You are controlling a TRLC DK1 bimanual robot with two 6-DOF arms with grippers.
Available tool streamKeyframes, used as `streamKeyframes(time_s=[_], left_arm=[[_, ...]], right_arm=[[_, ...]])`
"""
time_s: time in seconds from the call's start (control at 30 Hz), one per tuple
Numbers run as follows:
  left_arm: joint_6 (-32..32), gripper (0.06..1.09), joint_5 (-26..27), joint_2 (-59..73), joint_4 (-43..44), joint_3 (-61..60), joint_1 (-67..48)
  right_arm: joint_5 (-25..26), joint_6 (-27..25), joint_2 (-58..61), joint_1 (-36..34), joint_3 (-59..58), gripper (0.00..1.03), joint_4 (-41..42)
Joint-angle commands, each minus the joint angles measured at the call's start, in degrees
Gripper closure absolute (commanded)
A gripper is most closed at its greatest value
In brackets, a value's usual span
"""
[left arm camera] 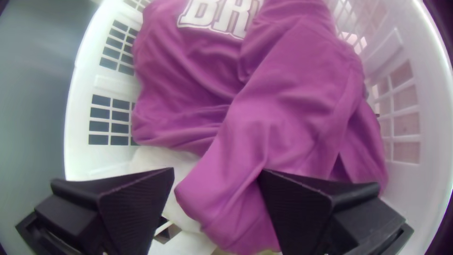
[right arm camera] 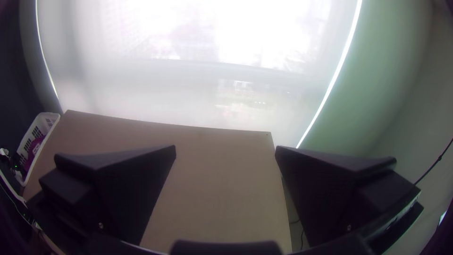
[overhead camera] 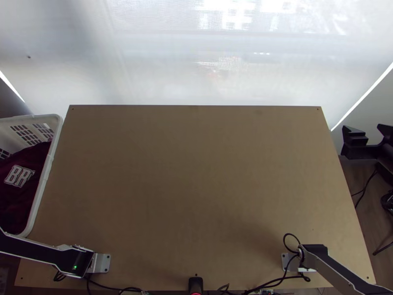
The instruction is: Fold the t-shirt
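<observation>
A bunched purple-maroon t-shirt with white lettering lies in the white basket, seen in the top view [overhead camera: 37,164] and the left wrist view [left arm camera: 302,94]. Over it, my left gripper [left arm camera: 217,172] stands open, and a fold of the cloth shows between and below its fingers, not pinched. My right gripper [overhead camera: 366,130] is off the table's right edge, far from the shirt. In its own wrist view the right gripper [right arm camera: 225,148] is open with nothing between its fingers.
The basket [overhead camera: 46,172] stands against the left side of the wooden table [overhead camera: 196,172]. White cloth [left arm camera: 163,163] lies under the shirt. Cables [overhead camera: 280,280] run along the near edge, and a dark device [overhead camera: 195,285] sits at its middle.
</observation>
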Motion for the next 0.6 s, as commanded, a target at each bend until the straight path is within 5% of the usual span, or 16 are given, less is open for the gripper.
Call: streamKeyframes(time_s=[0.0,0.2,0.4,0.57], left_arm=[[-0.98,0.47,-0.44,1.96,-0.27,1.09,0.28],[-1.59,0.67,-0.09,1.7,-0.97,1.09,0.72],[-1.59,1.04,1.93,1.52,-5.72,2.5,0.72],[-2.29,1.05,3.6,0.64,-11.52,4.26,0.72]], right_arm=[[-0.1,0.08,0.03,-0.31,0.04,0.05,0.27],[-0.1,0.08,0.12,-0.58,0.04,0.05,0.35],[-0.1,0.16,0.03,-1.02,0.04,0.05,0.27],[-0.1,0.16,-0.14,-1.02,0.04,0.05,0.27]])
